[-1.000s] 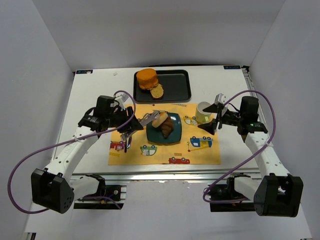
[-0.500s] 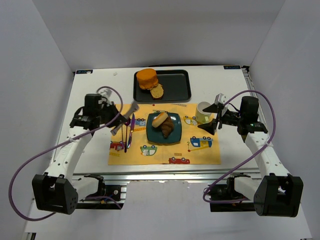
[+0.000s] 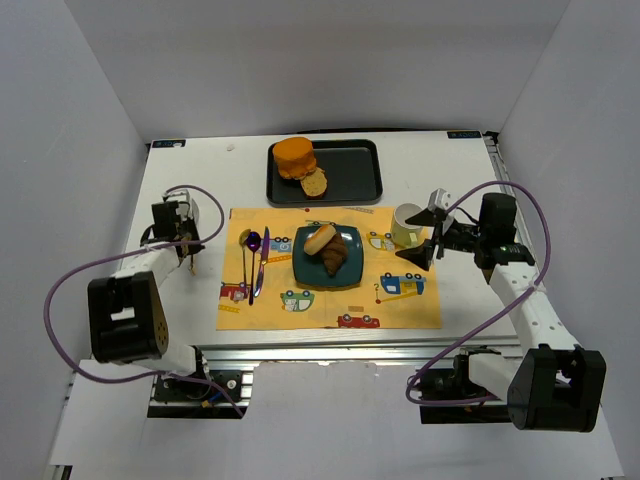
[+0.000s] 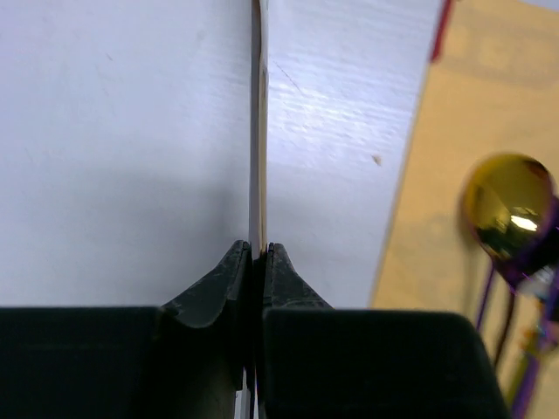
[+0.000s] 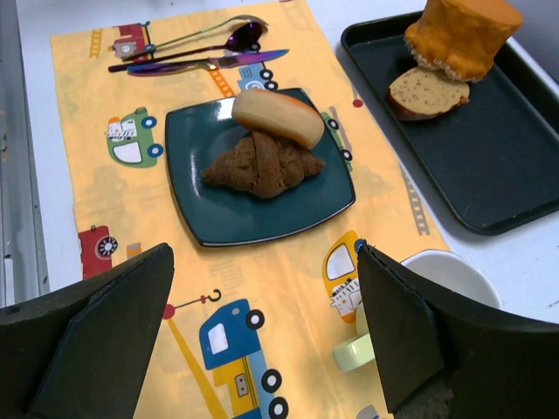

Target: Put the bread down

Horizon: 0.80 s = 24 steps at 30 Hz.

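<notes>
White table: roll on plate probably soft, light; pinch its 2 sides. My left gripper pressed together, right gripper spread.

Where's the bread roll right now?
In the top view the bread roll sits on the dark teal plate at the placemat centre, leaning on the croissant, cutlery to its left.

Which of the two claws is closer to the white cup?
The right. The right claw is open just beside the white cup, on its right in the top view. The left claw is shut, far off over the table beyond the placemat's opposite edge.
</notes>
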Motion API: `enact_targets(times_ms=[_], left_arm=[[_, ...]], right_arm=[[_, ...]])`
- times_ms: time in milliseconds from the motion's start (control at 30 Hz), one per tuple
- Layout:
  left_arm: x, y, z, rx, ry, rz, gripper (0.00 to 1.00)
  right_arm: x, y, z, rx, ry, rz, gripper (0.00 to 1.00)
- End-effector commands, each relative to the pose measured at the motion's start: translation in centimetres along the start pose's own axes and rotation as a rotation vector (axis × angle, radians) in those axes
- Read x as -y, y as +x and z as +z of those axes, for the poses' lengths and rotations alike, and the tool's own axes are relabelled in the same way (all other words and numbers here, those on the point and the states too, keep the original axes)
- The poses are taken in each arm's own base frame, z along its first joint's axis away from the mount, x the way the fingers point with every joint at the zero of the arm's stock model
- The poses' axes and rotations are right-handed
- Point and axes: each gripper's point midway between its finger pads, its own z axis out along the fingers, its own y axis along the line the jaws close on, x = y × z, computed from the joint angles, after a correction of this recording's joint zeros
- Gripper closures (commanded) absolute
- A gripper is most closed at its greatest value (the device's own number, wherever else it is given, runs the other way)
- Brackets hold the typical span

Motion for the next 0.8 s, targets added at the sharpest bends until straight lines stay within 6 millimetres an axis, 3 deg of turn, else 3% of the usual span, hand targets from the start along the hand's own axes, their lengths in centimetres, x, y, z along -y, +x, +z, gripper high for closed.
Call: enact_targets(times_ms=[0,67,133,233,267,300,400,467,500,533,633,733,767], left_arm=[[-2.3,0.9,2.5,0.011,-0.052,0.085,0.93],[-2.4,2.2,3.1,-0.014,-0.042,0.077,0.76],[-2.8,3.3,3.4,-0.050,-0.054,0.069,0.66],[-3.3,3.6,3.1,-0.050,-0.065,0.057,0.41],[-3.5,3.8,2.9,-0.052,-0.073,0.053,0.33],[-3.6,3.7,2.8,-0.046,-0.075,0.050,0.30],[-4.2,3.0,2.0,-0.025,-0.095,0.032,0.22],[-4.5,1.8,1.0,0.007,-0.107,0.021,0.17],[-4.4,1.4,0.6,0.025,-0.110,-0.009,0.06],[-4.3,0.7,0.0,0.047,-0.110,-0.021,0.02],[-3.7,-2.2,-2.4,0.161,-0.094,-0.080,0.02],[-2.6,-4.7,-5.0,0.285,-0.045,-0.170,0.02],[-2.1,-5.3,-5.7,0.314,-0.022,-0.189,0.02]], right_arm=[[0.2,-0.3,-0.2,-0.013,-0.005,-0.021,0.11],[0.3,0.1,-0.2,-0.027,-0.002,-0.014,0.11],[0.4,0.3,-0.2,-0.037,-0.005,0.001,0.11],[0.1,1.4,-0.1,-0.074,-0.031,0.072,0.11],[0.6,0.8,-0.1,-0.073,-0.036,0.053,0.11],[0.3,1.4,0.0,-0.091,-0.053,0.106,0.11],[1.7,0.8,0.3,-0.103,-0.009,0.192,0.11],[4.4,0.3,0.1,-0.149,0.133,0.293,0.11],[6.2,0.8,-0.4,-0.199,0.262,0.403,0.11],[6.9,0.6,-0.6,-0.215,0.302,0.424,0.11],[9.8,-0.3,-1.8,-0.240,0.450,0.431,0.11],[9.7,0.0,-1.5,-0.217,0.447,0.408,0.11],[10.2,-0.8,-1.3,-0.174,0.445,0.359,0.10]])
